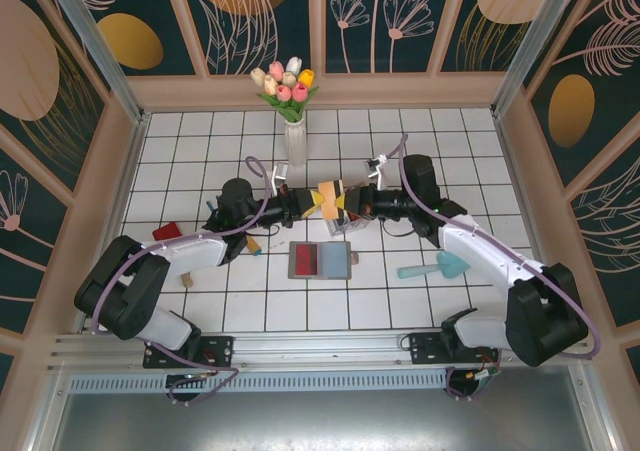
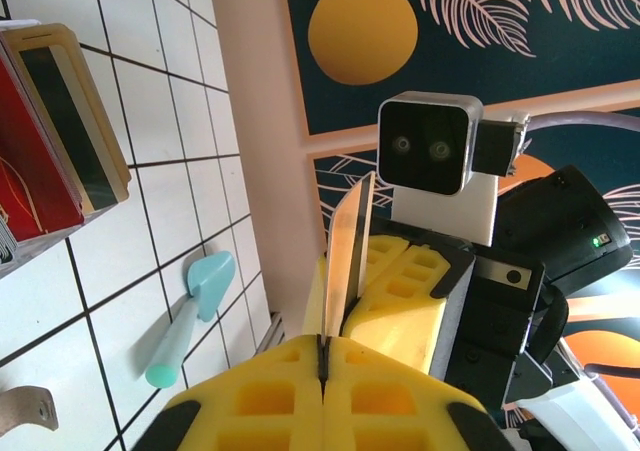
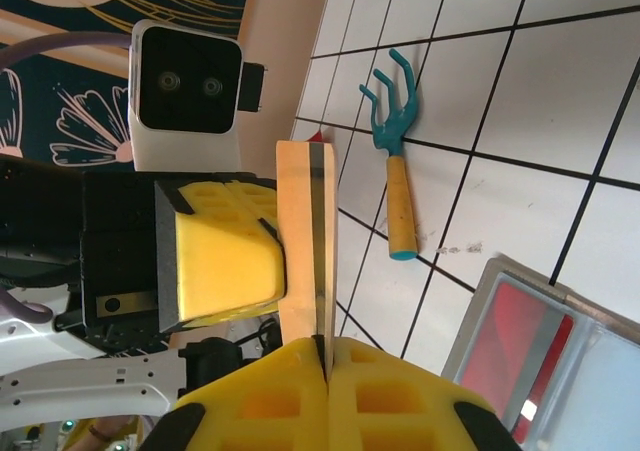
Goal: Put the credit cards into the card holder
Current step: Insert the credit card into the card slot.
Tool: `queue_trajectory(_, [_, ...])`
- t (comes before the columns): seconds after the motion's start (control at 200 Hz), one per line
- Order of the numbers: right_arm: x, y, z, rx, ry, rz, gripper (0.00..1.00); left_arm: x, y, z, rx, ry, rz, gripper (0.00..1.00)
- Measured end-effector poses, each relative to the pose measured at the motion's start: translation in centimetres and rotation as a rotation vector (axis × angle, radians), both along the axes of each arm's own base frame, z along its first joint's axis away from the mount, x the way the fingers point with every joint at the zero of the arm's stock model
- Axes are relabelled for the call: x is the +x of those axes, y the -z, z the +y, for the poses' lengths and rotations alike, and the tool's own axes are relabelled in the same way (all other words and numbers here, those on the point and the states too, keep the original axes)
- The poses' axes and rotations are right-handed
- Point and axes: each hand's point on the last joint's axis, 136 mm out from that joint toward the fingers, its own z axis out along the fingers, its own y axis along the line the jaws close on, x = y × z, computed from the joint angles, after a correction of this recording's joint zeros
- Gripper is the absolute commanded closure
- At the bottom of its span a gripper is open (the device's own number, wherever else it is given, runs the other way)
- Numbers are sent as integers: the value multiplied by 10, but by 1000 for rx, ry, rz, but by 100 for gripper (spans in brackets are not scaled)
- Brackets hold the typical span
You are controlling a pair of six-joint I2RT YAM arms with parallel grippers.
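Note:
A tan credit card (image 1: 330, 197) hangs above the table's middle, pinched from both sides. My left gripper (image 1: 313, 203) is shut on one end of it and my right gripper (image 1: 349, 202) on the other. In the left wrist view the card (image 2: 351, 246) stands edge-on from the closed left gripper (image 2: 322, 343). The right wrist view has the card (image 3: 305, 241), with a dark stripe, rising from the closed right gripper (image 3: 322, 343). The card holder (image 1: 320, 261) lies open and flat below them, red and blue inside (image 3: 535, 361). More credit cards, one red (image 2: 30, 161) and one black and tan (image 2: 75, 121), stand in a rack.
A white vase of tulips (image 1: 295, 136) stands behind the grippers. The clear rack (image 1: 340, 227) is just beyond the card holder. A teal scoop (image 1: 435, 266) lies to the right, a small teal rake (image 3: 393, 161) and a red item (image 1: 166, 232) to the left.

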Motion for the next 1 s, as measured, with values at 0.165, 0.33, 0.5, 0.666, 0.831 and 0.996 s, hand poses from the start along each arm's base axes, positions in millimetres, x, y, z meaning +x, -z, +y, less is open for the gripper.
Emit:
queue_trajectory(0.165, [2, 1, -3, -15, 27, -2, 80, -1, 0, 0, -4, 1, -5, 100])
queue_trajectory(0.33, [17, 18, -22, -92, 138, 19, 65, -7, -5, 1, 7, 14, -33, 100])
queue_trajectory(0.5, [20, 54, -43, -224, 245, 61, 54, -13, 11, 11, 138, -1, -70, 100])
queue_trajectory(0.666, [-3, 93, -41, -376, 258, 99, 48, -24, 55, 25, 300, -7, -49, 100])
queue_trajectory(0.831, [-21, 128, -40, -520, 256, 131, 38, -39, 99, 37, 408, 24, 14, 100])
queue_trajectory(0.996, [-32, 147, -46, -605, 268, 144, 35, -45, 120, 41, 472, 52, 30, 100])
